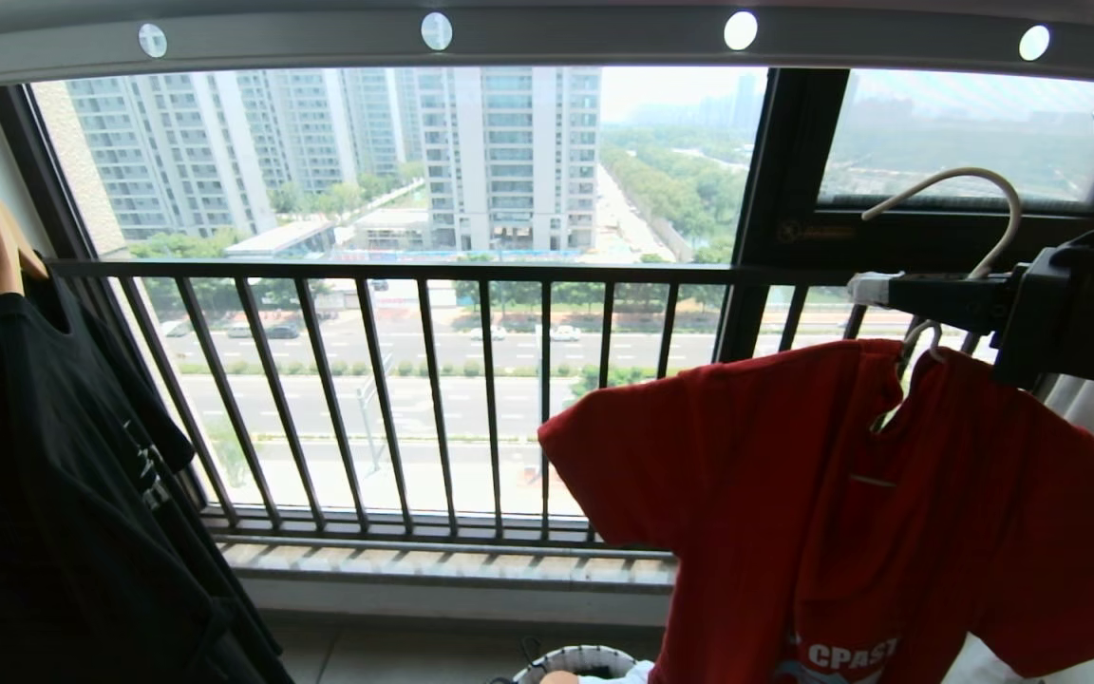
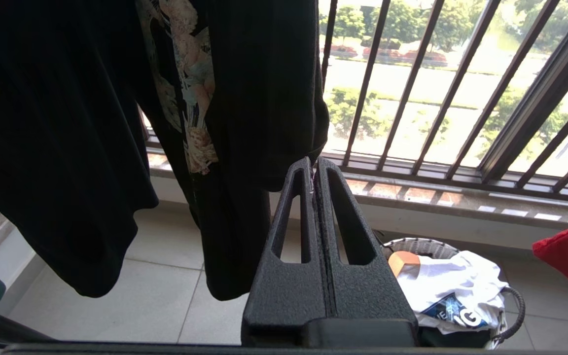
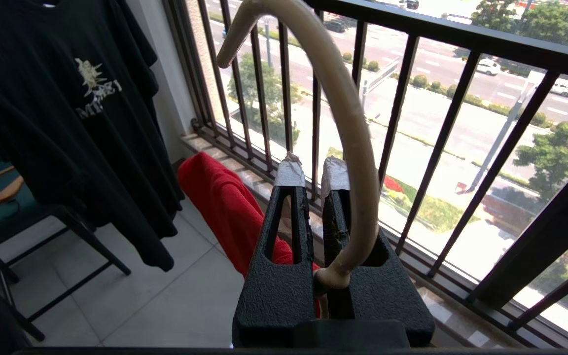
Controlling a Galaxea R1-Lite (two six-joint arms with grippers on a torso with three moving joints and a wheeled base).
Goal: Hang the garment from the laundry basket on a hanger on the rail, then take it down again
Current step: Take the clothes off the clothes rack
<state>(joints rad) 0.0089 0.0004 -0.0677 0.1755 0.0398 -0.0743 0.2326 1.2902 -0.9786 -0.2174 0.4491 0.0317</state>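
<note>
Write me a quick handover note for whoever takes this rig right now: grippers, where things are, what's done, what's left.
Right gripper: shut on the hanger at its neck, holding it in the air below the rail, hook not on it.
Left gripper: shut, empty, parked low near the black shirt.
Red shirt: on the hanger, out of the basket.
Whether it has been on the rail yet cannot be told from here.

High-rise home balcony: barred window (image 1: 433, 399), hanging T-shirts (image 1: 53, 456), laundry basket (image 2: 511, 296).
</note>
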